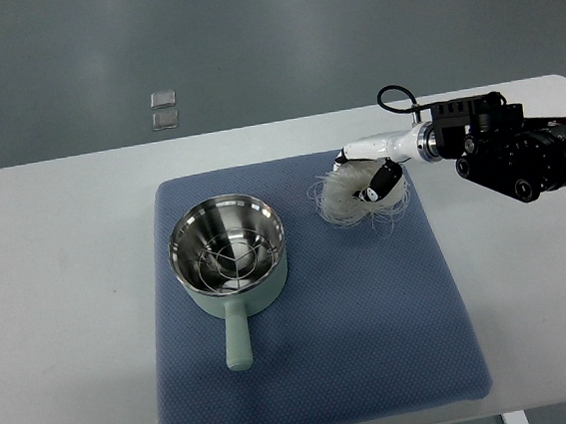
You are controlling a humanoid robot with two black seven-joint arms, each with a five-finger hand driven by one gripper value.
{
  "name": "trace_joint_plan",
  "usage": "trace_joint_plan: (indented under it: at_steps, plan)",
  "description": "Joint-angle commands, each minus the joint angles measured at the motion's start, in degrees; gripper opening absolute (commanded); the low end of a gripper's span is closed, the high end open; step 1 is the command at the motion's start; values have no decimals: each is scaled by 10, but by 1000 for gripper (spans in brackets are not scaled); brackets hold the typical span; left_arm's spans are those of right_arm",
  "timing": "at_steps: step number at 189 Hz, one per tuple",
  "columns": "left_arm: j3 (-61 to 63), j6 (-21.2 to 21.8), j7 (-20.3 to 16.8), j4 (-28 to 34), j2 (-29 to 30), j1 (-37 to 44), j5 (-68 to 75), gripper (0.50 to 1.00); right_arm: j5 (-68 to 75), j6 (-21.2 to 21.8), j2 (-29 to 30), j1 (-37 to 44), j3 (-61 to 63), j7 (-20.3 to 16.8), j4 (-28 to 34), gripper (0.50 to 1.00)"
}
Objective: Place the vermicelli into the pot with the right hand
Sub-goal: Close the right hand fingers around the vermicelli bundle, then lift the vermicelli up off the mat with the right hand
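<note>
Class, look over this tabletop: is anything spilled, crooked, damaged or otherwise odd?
Nothing stands out. The pot sits upright on the blue mat, and the vermicelli lies in one bundle under the right hand, only loose strands fraying around its edge.

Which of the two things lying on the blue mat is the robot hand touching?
The white vermicelli nest, at the mat's far right. The right robot hand rests on it; the green pot sits apart, untouched.

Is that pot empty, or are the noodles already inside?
Empty. The pot shows only a bare metal rack; the vermicelli lies on the blue mat beside it.
</note>
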Motion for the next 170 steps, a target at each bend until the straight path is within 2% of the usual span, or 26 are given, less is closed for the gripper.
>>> trace_joint_plan:
  at_steps: [1, 57, 84, 117, 170]
  plan:
    - [0, 0, 0, 0, 0, 0, 0, 1000, -15, -1, 0, 8, -3, 19, 0, 500]
    - [0, 0, 0, 0, 0, 0, 0, 1000, -23, 3, 0, 52, -3, 32, 3, 500]
    - [0, 0, 0, 0, 0, 0, 0, 1000, -22, 7, 0, 84, -2, 52, 8, 500]
    - [-1, 0, 0, 0, 0, 0, 0, 1000, -20, 35, -5, 145, 0, 83, 43, 500]
    - [0, 0, 0, 0, 0, 1, 0, 1000, -15, 38, 7, 228, 4, 90, 119, 500]
